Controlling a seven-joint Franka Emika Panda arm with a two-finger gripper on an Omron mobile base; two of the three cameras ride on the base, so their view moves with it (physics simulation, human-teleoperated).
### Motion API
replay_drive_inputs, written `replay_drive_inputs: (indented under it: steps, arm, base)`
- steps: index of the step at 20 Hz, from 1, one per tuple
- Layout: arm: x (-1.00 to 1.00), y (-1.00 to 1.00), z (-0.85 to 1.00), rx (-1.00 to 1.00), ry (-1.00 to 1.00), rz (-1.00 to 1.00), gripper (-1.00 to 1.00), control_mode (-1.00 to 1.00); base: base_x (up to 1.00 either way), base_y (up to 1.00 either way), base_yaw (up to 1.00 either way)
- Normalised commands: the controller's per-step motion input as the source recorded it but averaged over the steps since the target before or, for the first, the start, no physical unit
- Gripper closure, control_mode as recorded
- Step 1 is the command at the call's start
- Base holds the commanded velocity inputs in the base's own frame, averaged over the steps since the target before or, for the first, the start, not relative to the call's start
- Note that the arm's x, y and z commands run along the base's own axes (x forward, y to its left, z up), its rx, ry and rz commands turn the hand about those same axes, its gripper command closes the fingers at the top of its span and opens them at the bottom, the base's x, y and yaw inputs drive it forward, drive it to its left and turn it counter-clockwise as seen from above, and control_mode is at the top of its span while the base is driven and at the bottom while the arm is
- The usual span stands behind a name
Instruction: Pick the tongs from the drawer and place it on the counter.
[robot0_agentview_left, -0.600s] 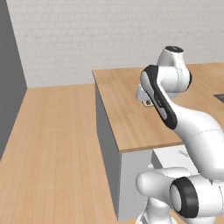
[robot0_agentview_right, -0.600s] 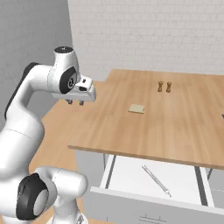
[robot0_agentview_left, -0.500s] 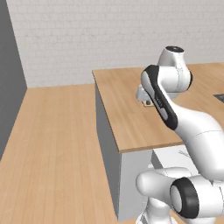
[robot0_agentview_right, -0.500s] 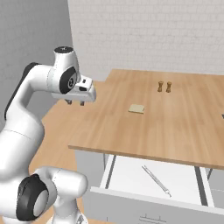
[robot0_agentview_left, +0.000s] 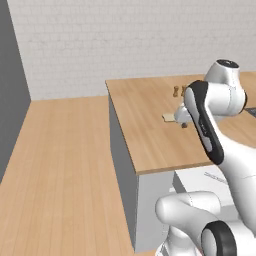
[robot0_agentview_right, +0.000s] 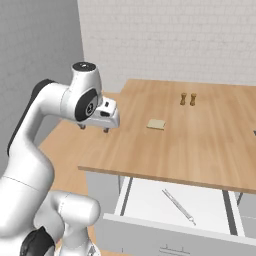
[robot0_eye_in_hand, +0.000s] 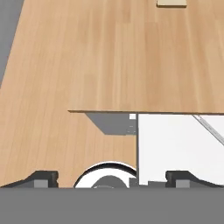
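The tongs (robot0_agentview_right: 177, 205) lie as a thin silver rod on the floor of the open white drawer (robot0_agentview_right: 145, 197), below the counter (robot0_agentview_right: 200, 142) edge. In the hand view the tongs (robot0_eye_in_hand: 211, 128) show at the right edge, inside the drawer (robot0_eye_in_hand: 175, 144), with the counter (robot0_eye_in_hand: 109, 52) above. My gripper (robot0_agentview_right: 94, 129) hangs open and empty over the counter's left edge, well up and left of the tongs. From the left base view the gripper (robot0_agentview_left: 183, 124) sits over the counter (robot0_agentview_left: 145, 130). The fingertips (robot0_eye_in_hand: 41, 177) stand wide apart.
A small yellowish pad (robot0_agentview_right: 156, 124) lies mid-counter, and two brown shakers (robot0_agentview_right: 188, 99) stand further back. The pad (robot0_agentview_left: 168, 117) is just beyond my hand. A grey wall stands at the left, with plank floor (robot0_agentview_left: 65, 165) beside the cabinet.
The arm has swung a little to the right and lower, carrying the open gripper with it. The tongs, pad and shakers have not moved.
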Motion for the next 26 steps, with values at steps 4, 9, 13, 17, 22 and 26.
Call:
replay_drive_inputs:
  steps: [4,9,13,17,22,26]
  arm:
    - [-0.5,-0.66,-0.27,0.01,0.0,0.0,-1.0,-1.0]
    - [-0.37,-0.71,-0.3,0.0,0.0,0.0,-1.0,-1.0]
    - [-0.27,-0.9,-0.39,0.0,0.0,0.0,-1.0,-1.0]
    - [-0.14,-0.94,-0.38,0.0,0.0,-0.01,-1.0,-1.0]
    - [-0.07,-0.87,-0.48,-0.05,0.01,-0.04,-1.0,-1.0]
    - [0.0,-0.66,-0.33,-0.04,0.02,-0.05,-1.0,-1.0]
  base:
    - [0.0,0.0,0.0]
    - [0.0,0.0,0.0]
    - [0.0,0.0,0.0]
    - [0.0,0.0,0.0]
    - [0.0,0.0,0.0]
    - [0.0,0.0,0.0]
